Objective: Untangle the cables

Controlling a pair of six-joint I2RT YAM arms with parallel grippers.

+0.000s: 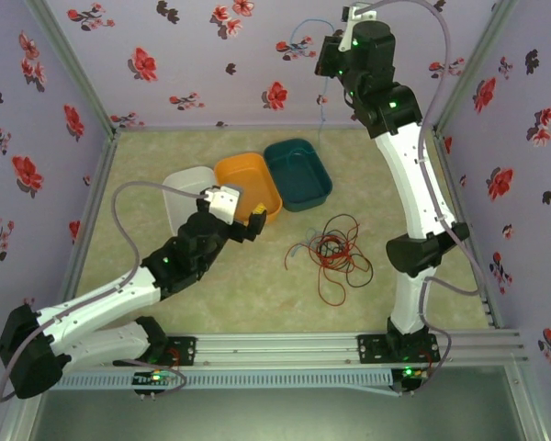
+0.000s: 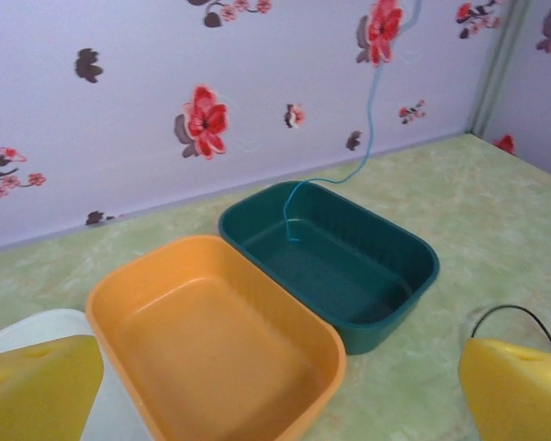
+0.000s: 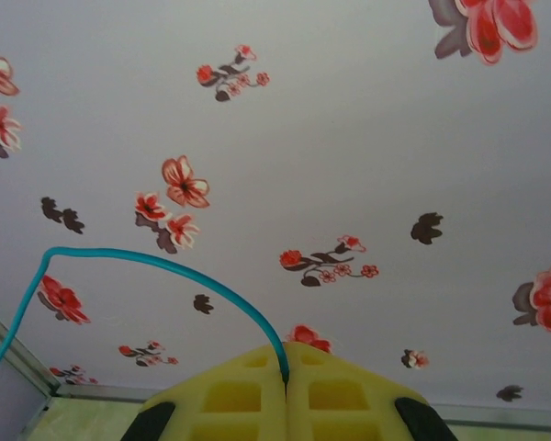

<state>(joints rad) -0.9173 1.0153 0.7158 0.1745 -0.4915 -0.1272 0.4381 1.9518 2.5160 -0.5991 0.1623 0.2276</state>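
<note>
In the top view, your right gripper is raised high at the upper centre of the frame, in front of the flowered back wall. In the right wrist view its yellow fingers are pressed together, pinching the blue-teal cable, which arcs up and away to the left edge of that frame. In the top view the same cable hangs down from the gripper toward the teal tub. The left wrist view shows its lower end lying inside that tub. Your left gripper sits left of centre in the top view, just beside the near edge of the orange tub, with its fingers spread wide and nothing between them. The white tub lies at the left end of the row of three touching tubs. The red-orange cable and the black cable lie tangled together on the green table, right of centre and below the teal tub.
</note>
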